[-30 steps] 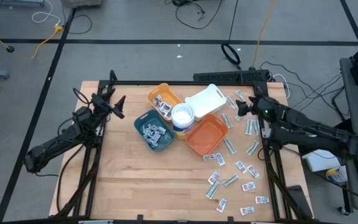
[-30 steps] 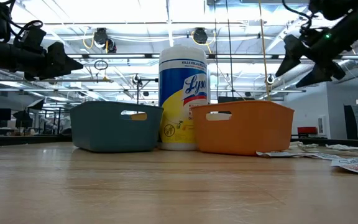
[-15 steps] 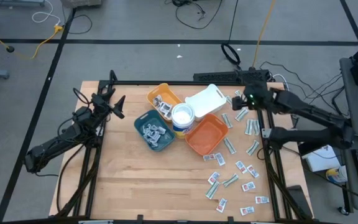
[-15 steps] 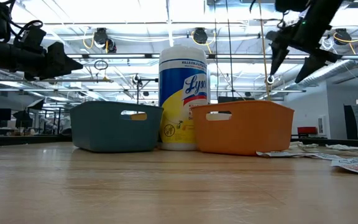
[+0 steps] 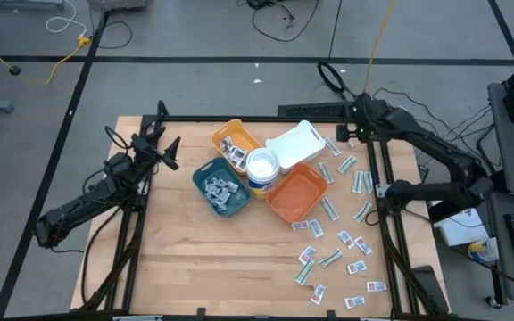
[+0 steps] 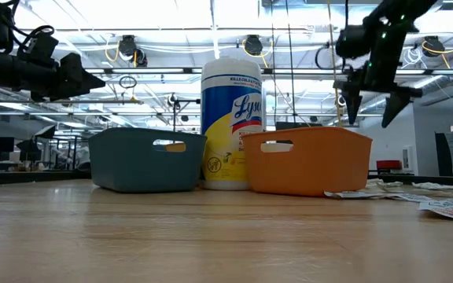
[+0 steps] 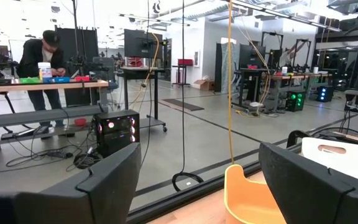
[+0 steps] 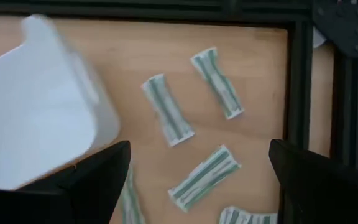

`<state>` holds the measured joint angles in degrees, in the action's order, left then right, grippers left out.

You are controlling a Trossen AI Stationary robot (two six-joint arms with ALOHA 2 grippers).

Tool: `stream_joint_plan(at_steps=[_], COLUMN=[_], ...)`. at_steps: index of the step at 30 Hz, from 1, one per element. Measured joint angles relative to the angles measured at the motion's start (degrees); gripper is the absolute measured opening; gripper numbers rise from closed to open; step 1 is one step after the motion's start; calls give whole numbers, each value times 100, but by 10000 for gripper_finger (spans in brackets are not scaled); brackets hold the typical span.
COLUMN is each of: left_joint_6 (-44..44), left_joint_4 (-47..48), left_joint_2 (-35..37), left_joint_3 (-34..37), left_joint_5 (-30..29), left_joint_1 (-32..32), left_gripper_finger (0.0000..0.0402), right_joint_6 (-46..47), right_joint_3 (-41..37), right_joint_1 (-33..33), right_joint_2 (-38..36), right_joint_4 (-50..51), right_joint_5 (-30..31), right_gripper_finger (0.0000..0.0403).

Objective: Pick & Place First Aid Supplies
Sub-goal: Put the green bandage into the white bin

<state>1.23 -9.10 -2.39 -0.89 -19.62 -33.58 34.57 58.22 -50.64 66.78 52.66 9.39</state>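
The first aid supplies (image 5: 342,239) are small flat packets strewn over the table's right side. Green-white strips (image 8: 166,109) lie flat near the far right corner, and more packets fill the teal tray (image 5: 221,187) and the yellow tray (image 5: 235,143). My right gripper (image 5: 351,134) hangs open above those strips, slanting downward, with nothing between its fingers (image 6: 370,106). My left gripper (image 5: 169,152) waits open and level over the table's left edge, holding nothing (image 7: 197,165).
A white tray (image 5: 294,145), an orange tray (image 5: 296,193) and a white round tub (image 5: 261,167) cluster mid-table with the teal and yellow trays. A black frame rail (image 8: 300,87) runs along the right edge. Bare wood lies at the near left. A person (image 7: 42,56) works at a bench beyond.
My right arm has swung out over the table's far right corner. Its gripper has gone toward the far edge and tipped from nearly level to slanting downward over the green-white strips, staying open. The packets and trays lie as before.
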Motion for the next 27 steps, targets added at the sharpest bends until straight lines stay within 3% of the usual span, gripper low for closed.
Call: stream_joint_plan(at_steps=[5, 10, 27], left_joint_6=[0, 0, 0], left_joint_4=[-2, -4, -2], left_joint_2=[0, 0, 0], left_joint_3=[-1, 0, -1], left_joint_5=[0, -2, -2], left_joint_1=[0, 0, 0], left_gripper_finger=[319, 310, 330], right_joint_6=[-90, 80, 588], right_joint_3=[2, 54, 302], right_joint_1=[-665, -934, -965], right_joint_2=[419, 867, 2716], right_joint_4=[-443, -756, -1154], right_joint_5=[-327, -389, -183], right_gripper_finger=[377, 377, 377])
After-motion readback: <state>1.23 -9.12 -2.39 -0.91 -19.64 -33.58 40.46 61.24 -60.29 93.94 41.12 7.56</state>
